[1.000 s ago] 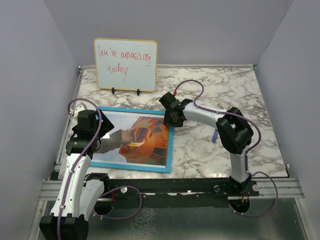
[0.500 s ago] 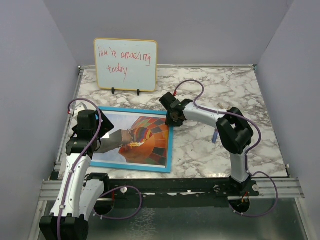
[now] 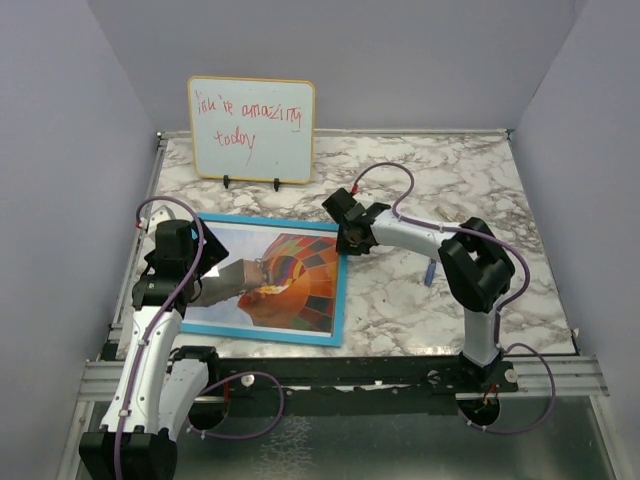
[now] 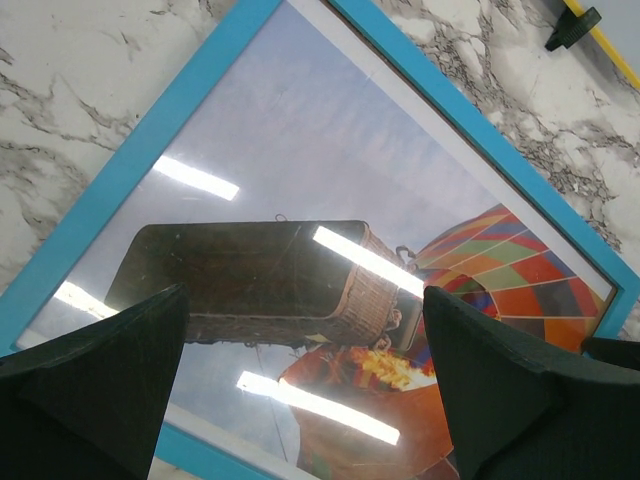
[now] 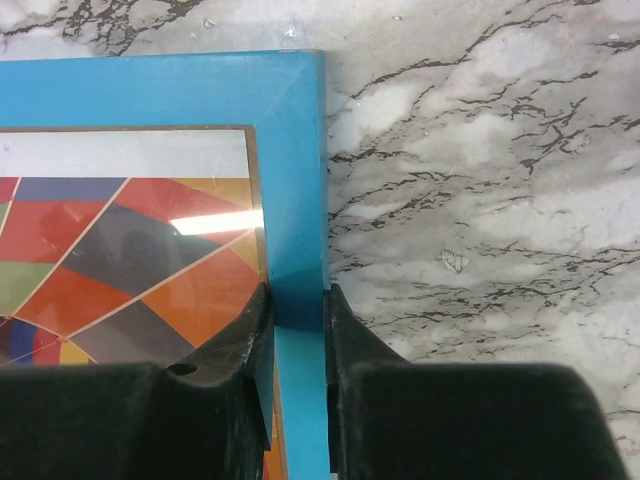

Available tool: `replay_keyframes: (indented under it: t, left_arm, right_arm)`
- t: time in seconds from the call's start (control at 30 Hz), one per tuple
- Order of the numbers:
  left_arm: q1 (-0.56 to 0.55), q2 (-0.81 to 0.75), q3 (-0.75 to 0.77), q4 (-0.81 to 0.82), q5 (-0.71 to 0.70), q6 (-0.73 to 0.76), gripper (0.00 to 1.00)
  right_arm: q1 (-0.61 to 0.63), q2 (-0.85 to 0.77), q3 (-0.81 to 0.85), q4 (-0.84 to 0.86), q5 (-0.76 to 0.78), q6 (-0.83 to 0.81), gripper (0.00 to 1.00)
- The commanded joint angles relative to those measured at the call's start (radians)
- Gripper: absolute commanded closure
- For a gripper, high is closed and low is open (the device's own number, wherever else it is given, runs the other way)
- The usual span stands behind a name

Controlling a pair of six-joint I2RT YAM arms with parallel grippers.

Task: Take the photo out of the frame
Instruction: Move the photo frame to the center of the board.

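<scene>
- The frame [image 3: 337, 300] lies flat on the marble table [image 3: 450, 180], at about 8 o'clock from the table's middle, with its bright blue rim facing up.
- The photo [image 3: 300, 285] sits inside the frame, showing the striped balloon and pale sky. Ceiling lights glare on its surface.
- The right arm rises from its base at 5 o'clock on the table to a bent elbow. Its forearm then reaches toward 10 o'clock and ends at the frame's 1 o'clock corner.
- The right gripper [image 5: 297, 310] is pressed onto the frame's right rim, just short of that corner. One finger [image 5: 250, 335] is on the picture side and the other is on the marble side, so the blue strip fills the narrow gap between them.
- The left arm climbs from its base at 7 o'clock toward 12 o'clock. Its wrist is folded over the frame's left edge, and the tool is angled down and toward 4 o'clock.
- The left gripper [image 4: 305, 293] is spread wide above the pictured basket, with nothing between its fingers.
- The left fingertips do not touch the glazing.
- A small whiteboard [image 3: 250, 128] with red handwriting stands upright at 11 o'clock, well apart from the frame.
</scene>
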Motion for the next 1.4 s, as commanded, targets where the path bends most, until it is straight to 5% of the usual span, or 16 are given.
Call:
replay_keyframes:
  t: [0.0, 0.33, 1.17, 1.37]
  left_arm:
    - [0.010, 0.005, 0.003, 0.018, 0.020, 0.010, 0.01]
    - [0.010, 0.009, 0.001, 0.018, 0.018, 0.011, 0.01]
    - [0.010, 0.015, 0.005, 0.021, 0.047, 0.022, 0.01]
    - [0.006, 0.087, 0.003, 0.051, 0.198, 0.036, 0.01]
  right_arm:
    - [-0.005, -0.047, -0.044, 0.013, 0.035, 0.017, 0.87]
    - [-0.138, -0.178, -0.233, 0.122, -0.069, 0.086, 0.98]
    - [-0.307, -0.580, -0.660, 0.054, 0.028, 0.083, 0.96]
    - [-0.313, -0.667, -0.736, 0.028, 0.022, 0.134, 0.96]
